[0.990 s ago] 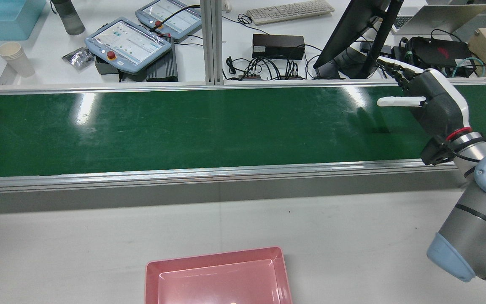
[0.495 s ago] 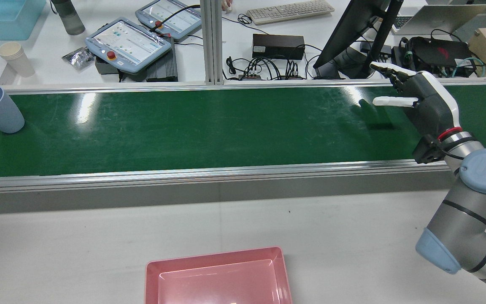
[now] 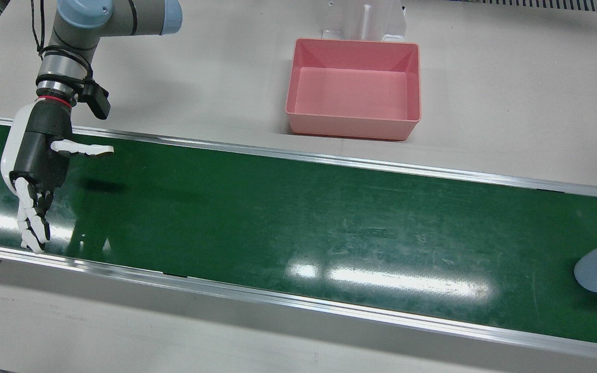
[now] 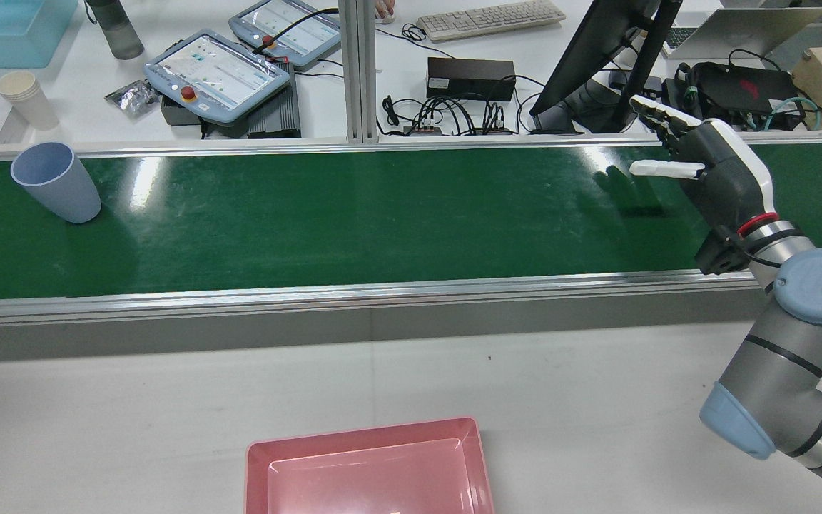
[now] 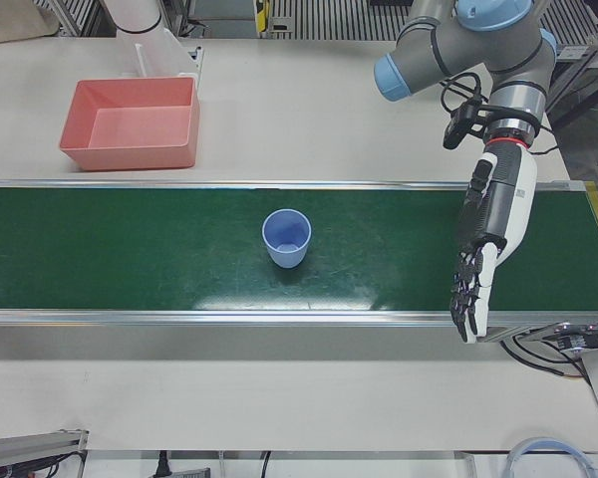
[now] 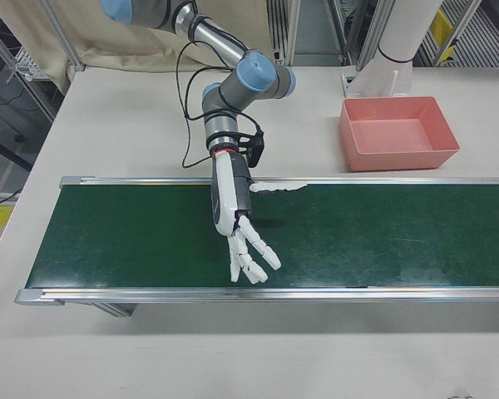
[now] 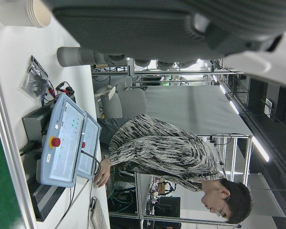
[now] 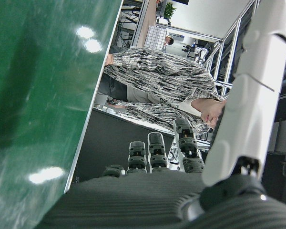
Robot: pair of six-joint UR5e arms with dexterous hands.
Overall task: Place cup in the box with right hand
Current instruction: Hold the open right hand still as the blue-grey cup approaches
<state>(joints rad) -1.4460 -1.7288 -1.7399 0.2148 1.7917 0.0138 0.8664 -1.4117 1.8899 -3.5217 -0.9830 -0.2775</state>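
The blue cup (image 4: 58,183) is seen upright near the belt's left end in the rear view. The right hand (image 4: 714,168) is held spread and empty over the belt's right end; the left hand (image 5: 488,234) is likewise splayed, holding nothing.

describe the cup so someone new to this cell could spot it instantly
Find the long green conveyor belt across the table. The cup stands upright on it near the left end in the rear view, far from the right hand. It is pale blue plastic, unlike the beige paper cups off-belt.
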